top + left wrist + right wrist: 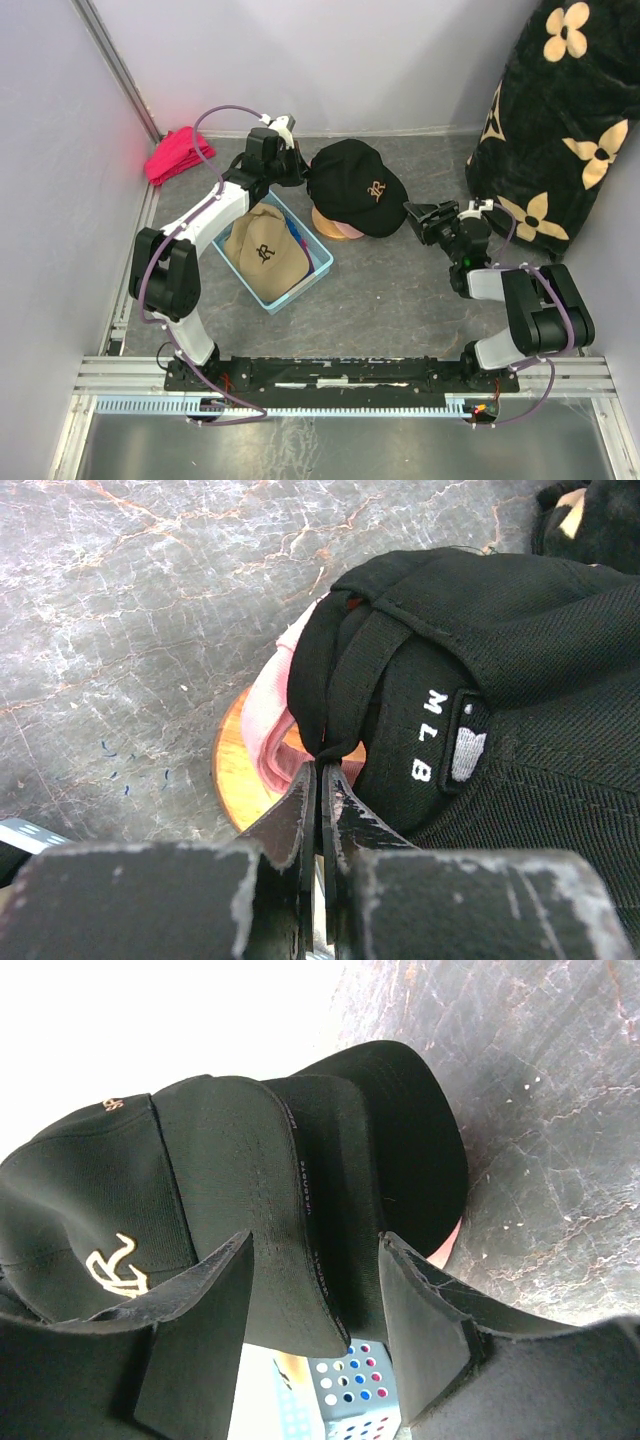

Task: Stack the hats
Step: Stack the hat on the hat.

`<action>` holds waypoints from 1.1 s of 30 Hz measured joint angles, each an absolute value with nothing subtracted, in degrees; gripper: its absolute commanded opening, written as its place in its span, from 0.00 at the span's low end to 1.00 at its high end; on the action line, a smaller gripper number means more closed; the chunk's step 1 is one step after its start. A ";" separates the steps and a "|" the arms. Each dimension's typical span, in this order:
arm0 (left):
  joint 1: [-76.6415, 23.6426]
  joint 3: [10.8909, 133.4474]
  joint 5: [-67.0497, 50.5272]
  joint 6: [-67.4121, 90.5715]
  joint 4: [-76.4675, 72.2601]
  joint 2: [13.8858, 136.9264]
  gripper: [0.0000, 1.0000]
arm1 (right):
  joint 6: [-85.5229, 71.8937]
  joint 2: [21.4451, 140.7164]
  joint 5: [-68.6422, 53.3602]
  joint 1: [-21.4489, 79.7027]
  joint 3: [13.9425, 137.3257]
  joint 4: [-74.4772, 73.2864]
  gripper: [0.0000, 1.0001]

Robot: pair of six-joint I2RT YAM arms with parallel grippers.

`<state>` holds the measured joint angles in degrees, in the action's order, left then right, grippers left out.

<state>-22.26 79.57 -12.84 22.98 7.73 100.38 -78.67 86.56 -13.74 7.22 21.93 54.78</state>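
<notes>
The black cap (355,180) sits over the pink cap (265,715) on the wooden stand (232,770), and risks being dragged askew, since the left gripper (320,780) is clamped on its rear strap while the right gripper (315,1250) stands open at the brim, holding nothing; the rear label reads "MLB".

We see a red-pink cloth bundle (178,153) back-left on the grey marbled bench (400,300), a light-blue bin (302,288), a round wooden stand (232,775), and a black flower-print blanket (560,130) back-right.
</notes>
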 measured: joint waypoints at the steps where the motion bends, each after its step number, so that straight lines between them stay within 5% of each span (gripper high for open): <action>1: -22.26 79.57 -12.56 22.98 7.77 100.38 0.03 | -78.15 85.62 -13.76 7.22 21.89 54.13 0.60; 16: -22.26 79.66 -12.43 22.98 8.10 100.38 0.03 | -73.01 78.83 -15.11 7.42 21.87 47.51 0.75; 33: -22.26 79.66 -12.47 22.98 8.10 100.40 0.03 | -72.34 82.30 -17.04 7.40 22.00 49.32 0.65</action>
